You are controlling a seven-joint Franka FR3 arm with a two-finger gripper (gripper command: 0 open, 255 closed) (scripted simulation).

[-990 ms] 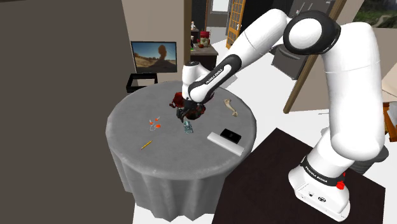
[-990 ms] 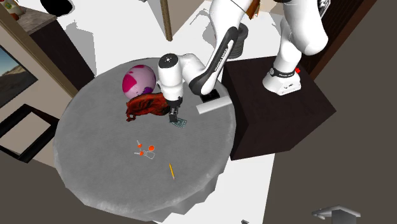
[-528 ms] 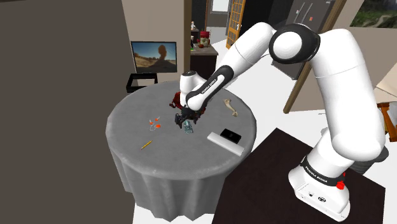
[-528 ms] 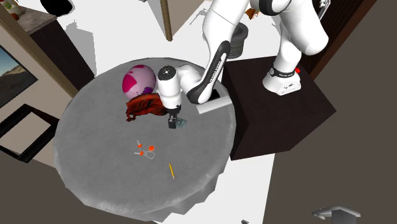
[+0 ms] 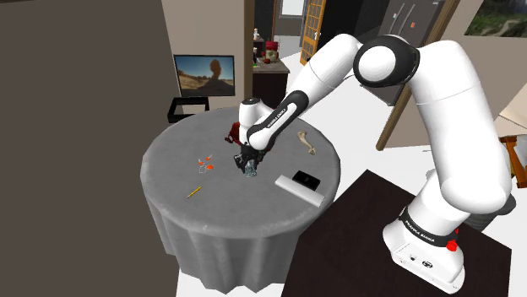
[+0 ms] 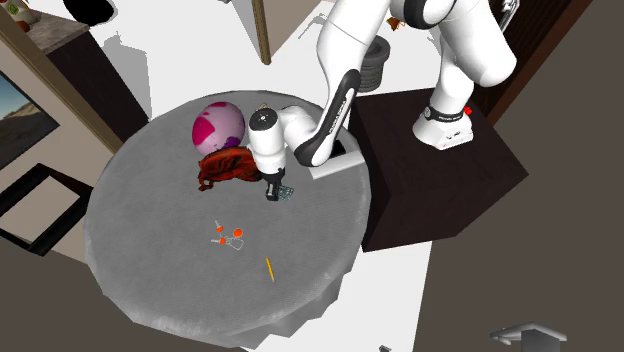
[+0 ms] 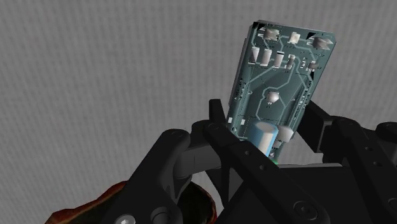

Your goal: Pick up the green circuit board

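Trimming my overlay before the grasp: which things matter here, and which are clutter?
Job: flat green circuit board; all-black pincer.
Lying about: lumpy red bag; pink-and-white ball; thin yellow pencil; pale bone-shaped piece; small orange-red bits.

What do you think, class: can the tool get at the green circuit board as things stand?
Probably yes: the tool straddles the circuit board on the table, fingers apart at its sides, with nothing between.

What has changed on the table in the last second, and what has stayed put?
The gripper came down to the board as the arm folded lower. The board lies flat on the table as before; bag, ball and pencil have not moved.
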